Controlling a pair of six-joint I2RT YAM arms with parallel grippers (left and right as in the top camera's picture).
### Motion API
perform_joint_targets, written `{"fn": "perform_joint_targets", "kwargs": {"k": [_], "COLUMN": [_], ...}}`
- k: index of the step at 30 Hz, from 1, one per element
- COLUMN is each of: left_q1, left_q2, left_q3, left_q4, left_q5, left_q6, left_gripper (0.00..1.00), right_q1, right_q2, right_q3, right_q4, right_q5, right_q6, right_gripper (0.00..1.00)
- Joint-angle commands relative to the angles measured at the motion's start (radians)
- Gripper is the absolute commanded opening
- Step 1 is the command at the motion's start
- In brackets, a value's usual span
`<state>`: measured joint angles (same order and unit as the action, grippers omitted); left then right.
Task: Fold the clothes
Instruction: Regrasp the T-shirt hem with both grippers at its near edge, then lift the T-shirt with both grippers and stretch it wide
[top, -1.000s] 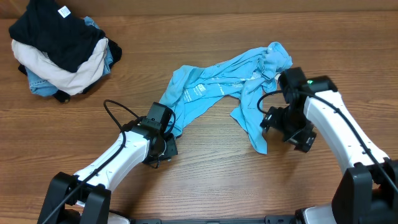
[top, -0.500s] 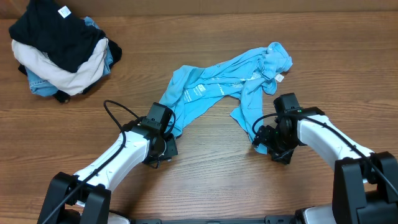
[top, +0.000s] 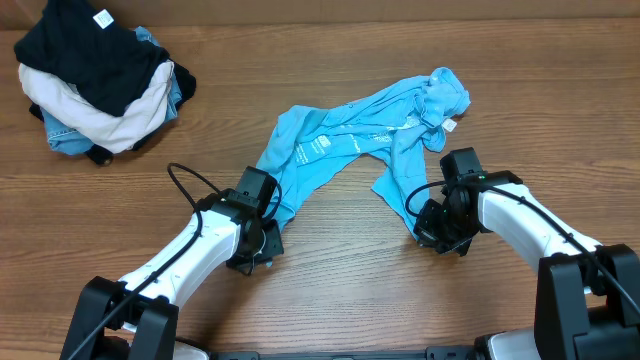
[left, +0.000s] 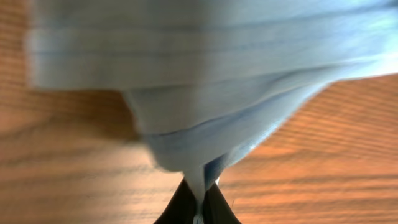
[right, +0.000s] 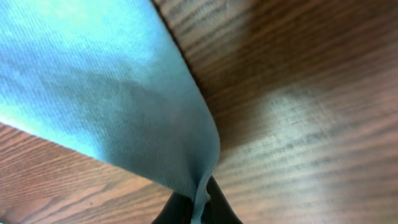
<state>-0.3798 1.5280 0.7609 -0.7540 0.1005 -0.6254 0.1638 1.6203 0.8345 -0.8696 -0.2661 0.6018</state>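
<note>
Folding has not begun: sky-blue T-shirt (top: 350, 135) lies bunched and twisted at the middle of the table (top: 340, 300). Left gripper (left: 198, 206) and right gripper (right: 200, 206) are each clamped shut on its near edge.

Left arm (top: 190, 250) lies low, running from its base at 7 o'clock toward 2 o'clock. Left gripper (top: 270, 222) has its jaws pinched together on a fold of the blue T-shirt (top: 330, 140). Right arm (top: 530, 215) runs from 5 o'clock toward 10 o'clock with the wrist bent. Right gripper (top: 420, 228) is aimed at 8 o'clock, jaws clamped tight on the T-shirt edge.
</note>
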Motion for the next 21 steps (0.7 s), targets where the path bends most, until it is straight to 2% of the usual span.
{"fn": "perform_joint_targets", "kwargs": {"k": [1, 7, 14, 16, 21], "left_q1": [0.000, 0.000, 0.000, 0.000, 0.000], "left_q2": [-0.021, -0.159, -0.349, -0.385, -0.439], "left_q3": [0.084, 0.324, 0.704, 0.812, 1.003], "left_q4": [-0.122, -0.393, -0.615, -0.665, -0.771], "left_q5": [0.007, -0.093, -0.278, -0.288, -0.330], "left_q6": [0.030, 0.063, 0.065, 0.065, 0.064], "left_gripper": [0.04, 0.04, 0.04, 0.04, 0.04], "right_q1": [-0.002, -0.003, -0.003, -0.003, -0.003], "right_q2": [-0.027, -0.139, -0.292, -0.310, -0.338], "right_q3": [0.102, 0.319, 0.739, 0.883, 1.089], "right_q4": [-0.066, -0.259, -0.480, -0.547, -0.638], "right_q5": [-0.004, 0.111, 0.284, 0.296, 0.330], "right_q6": [-0.004, 0.001, 0.000, 0.000, 0.000], "right_gripper": [0.04, 0.04, 0.04, 0.04, 0.04]}}
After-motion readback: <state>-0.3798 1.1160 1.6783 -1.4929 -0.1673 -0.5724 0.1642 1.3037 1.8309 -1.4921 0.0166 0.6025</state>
